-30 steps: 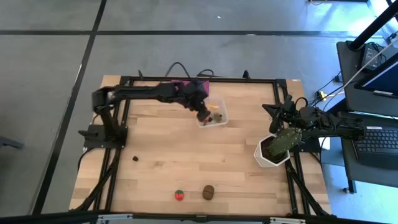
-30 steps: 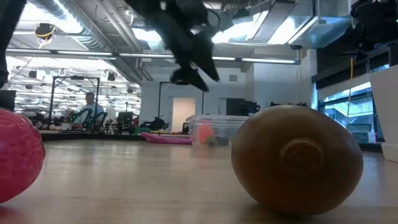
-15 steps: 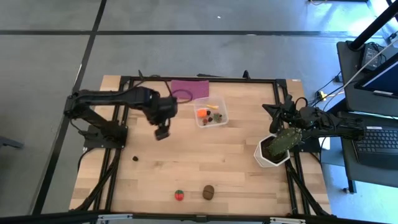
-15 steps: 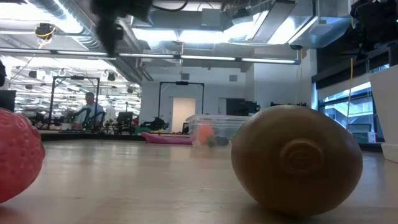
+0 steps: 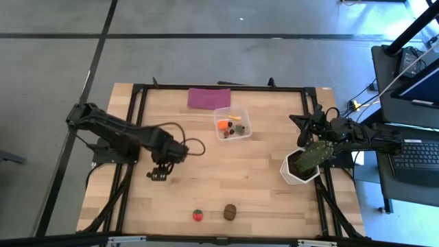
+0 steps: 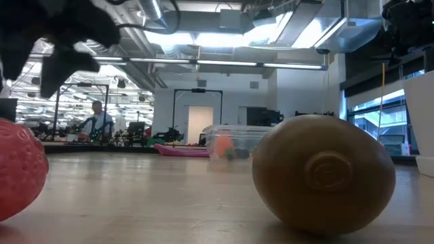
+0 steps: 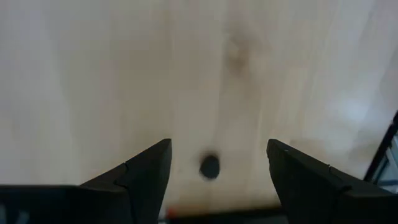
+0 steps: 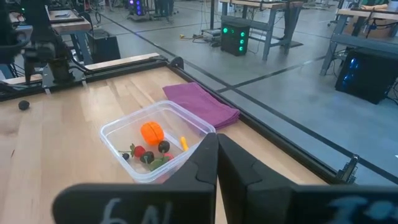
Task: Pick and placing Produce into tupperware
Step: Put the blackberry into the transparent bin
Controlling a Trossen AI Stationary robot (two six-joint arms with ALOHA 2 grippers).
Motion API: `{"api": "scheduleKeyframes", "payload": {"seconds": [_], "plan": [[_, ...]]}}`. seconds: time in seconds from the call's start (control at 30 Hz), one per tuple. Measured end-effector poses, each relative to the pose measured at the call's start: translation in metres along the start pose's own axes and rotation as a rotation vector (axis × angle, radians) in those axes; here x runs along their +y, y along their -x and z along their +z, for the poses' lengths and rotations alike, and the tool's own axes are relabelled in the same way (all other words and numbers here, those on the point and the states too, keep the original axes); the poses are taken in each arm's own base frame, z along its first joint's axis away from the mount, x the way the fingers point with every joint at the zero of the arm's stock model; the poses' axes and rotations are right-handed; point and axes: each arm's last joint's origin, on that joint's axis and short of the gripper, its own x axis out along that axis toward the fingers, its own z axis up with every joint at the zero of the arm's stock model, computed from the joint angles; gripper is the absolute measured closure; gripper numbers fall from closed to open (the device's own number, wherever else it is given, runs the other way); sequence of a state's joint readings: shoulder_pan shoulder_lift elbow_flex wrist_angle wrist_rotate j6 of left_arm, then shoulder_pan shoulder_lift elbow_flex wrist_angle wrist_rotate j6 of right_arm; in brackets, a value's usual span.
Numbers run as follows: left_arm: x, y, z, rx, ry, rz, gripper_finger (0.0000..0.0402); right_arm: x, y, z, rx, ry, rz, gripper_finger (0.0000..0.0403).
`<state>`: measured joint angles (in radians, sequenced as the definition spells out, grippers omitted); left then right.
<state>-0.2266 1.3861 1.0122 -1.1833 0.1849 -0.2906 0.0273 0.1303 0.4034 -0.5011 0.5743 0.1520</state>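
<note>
Hovering left gripper (image 5: 158, 175), jaws wide, over small dark bit (image 7: 209, 166), right gripper (image 8: 216, 163) closed beside white pot (image 5: 299, 171)

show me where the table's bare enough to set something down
Bare wood lies between the tupperware and the strawberry, and right of the left gripper. Crowded near the plant pot and right gripper.
</note>
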Motion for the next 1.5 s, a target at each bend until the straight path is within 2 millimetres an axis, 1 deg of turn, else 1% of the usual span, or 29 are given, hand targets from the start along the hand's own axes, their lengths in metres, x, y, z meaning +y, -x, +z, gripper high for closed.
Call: {"api": "scheduleKeyframes", "payload": {"seconds": [0.1, 0.27, 0.37, 0.6, 0.8, 1.07, 1.3, 1.4, 1.5], "plan": [[-0.004, -0.016, -0.011, -0.017, 0.0, -0.006, 0.015, 0.0, 0.0, 0.0, 0.0, -0.001, 0.0, 0.0394], [-0.007, -0.031, -0.036, 0.001, 0.016, 0.004, 0.015, 0.0, 0.0, 0.0, -0.004, -0.003, 0.0, 0.0394], [-0.009, -0.043, -0.047, -0.004, 0.024, 0.001, 0.015, 0.0, 0.0, 0.0, -0.004, -0.018, 0.0, 0.0394], [-0.011, -0.069, -0.069, 0.077, 0.008, 0.022, 0.015, 0.0, 0.0, 0.0, -0.004, -0.029, 0.0, 0.0394], [-0.015, -0.085, -0.072, 0.034, -0.014, -0.004, 0.015, 0.0, 0.0, 0.0, -0.003, -0.029, 0.0, 0.0394], [-0.012, -0.094, -0.078, 0.034, -0.011, 0.026, 0.015, 0.0, 0.0, 0.0, -0.003, -0.029, -0.001, 0.0394], [-0.012, -0.097, -0.077, 0.01, -0.017, 0.026, 0.0151, 0.0, 0.0, 0.0, -0.003, -0.029, -0.001, 0.0394], [-0.012, -0.097, -0.077, 0.007, -0.017, 0.032, 0.0161, 0.0, 0.0, 0.0, -0.002, -0.029, -0.001, 0.0394], [-0.012, -0.097, -0.077, 0.004, -0.018, 0.038, 0.018, 0.0, 0.0, 0.0, -0.002, -0.029, -0.001, 0.0394]]}}
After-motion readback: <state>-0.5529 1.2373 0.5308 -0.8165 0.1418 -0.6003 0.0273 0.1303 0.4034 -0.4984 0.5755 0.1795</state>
